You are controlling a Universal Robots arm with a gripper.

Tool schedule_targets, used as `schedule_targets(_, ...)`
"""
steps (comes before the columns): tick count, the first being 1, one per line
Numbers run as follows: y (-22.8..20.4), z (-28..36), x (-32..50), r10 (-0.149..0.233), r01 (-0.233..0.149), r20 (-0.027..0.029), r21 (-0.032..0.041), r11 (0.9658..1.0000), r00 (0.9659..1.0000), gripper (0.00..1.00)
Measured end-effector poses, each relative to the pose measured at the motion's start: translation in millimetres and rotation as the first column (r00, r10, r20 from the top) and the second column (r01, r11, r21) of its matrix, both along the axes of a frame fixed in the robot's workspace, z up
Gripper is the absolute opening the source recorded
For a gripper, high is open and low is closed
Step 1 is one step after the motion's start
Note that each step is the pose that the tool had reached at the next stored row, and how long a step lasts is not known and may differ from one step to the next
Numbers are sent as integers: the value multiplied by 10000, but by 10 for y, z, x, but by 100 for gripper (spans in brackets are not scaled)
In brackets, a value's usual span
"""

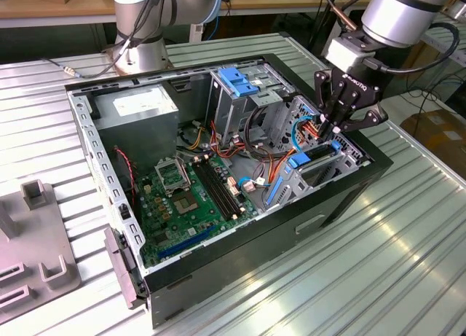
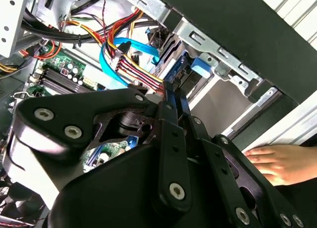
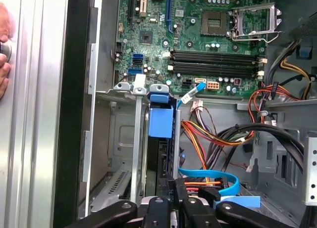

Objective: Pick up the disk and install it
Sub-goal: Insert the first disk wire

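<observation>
The disk (image 3: 161,121) stands on edge in a slot of the metal drive cage (image 3: 116,139), inside the open computer case (image 1: 255,241). Its blue carrier frame faces the motherboard and its dark body runs back to my fingers. In the exterior view the disk's blue end (image 1: 298,159) shows low in the cage at the case's right end. My gripper (image 1: 336,135) reaches down into that end of the case. Its fingers stand close together, shut just above the disk's near edge, in both wrist views (image 3: 177,188) (image 2: 176,97).
Orange, red and blue cables (image 3: 213,181) crowd the space beside the cage. The motherboard (image 1: 189,197), the power-supply box (image 1: 138,106) and a blue-topped cage (image 1: 237,81) fill the case. A hand (image 2: 277,161) rests outside the case wall. A grey fixture (image 1: 36,241) stands at the exterior view's left.
</observation>
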State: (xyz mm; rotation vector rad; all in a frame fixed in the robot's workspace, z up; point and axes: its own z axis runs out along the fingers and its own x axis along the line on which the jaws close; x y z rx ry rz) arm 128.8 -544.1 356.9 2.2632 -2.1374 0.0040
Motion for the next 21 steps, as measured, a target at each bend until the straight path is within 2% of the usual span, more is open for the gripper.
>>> schedule_targets(2,-4,-45,0,-4,4,0,0,10000,10000,16)
schedule_targets(4,-4,-62,0,-25,25,0,0,10000,10000,16)
schedule_targets(11,-17,-68,16,-215,215,0,1,9998,9998,16)
schedule_targets(15,-45,-68,18,-253,253,0,0,9997,9997,16)
schedule_targets(21,-47,-75,18,-393,393,0,1,9992,9992,16)
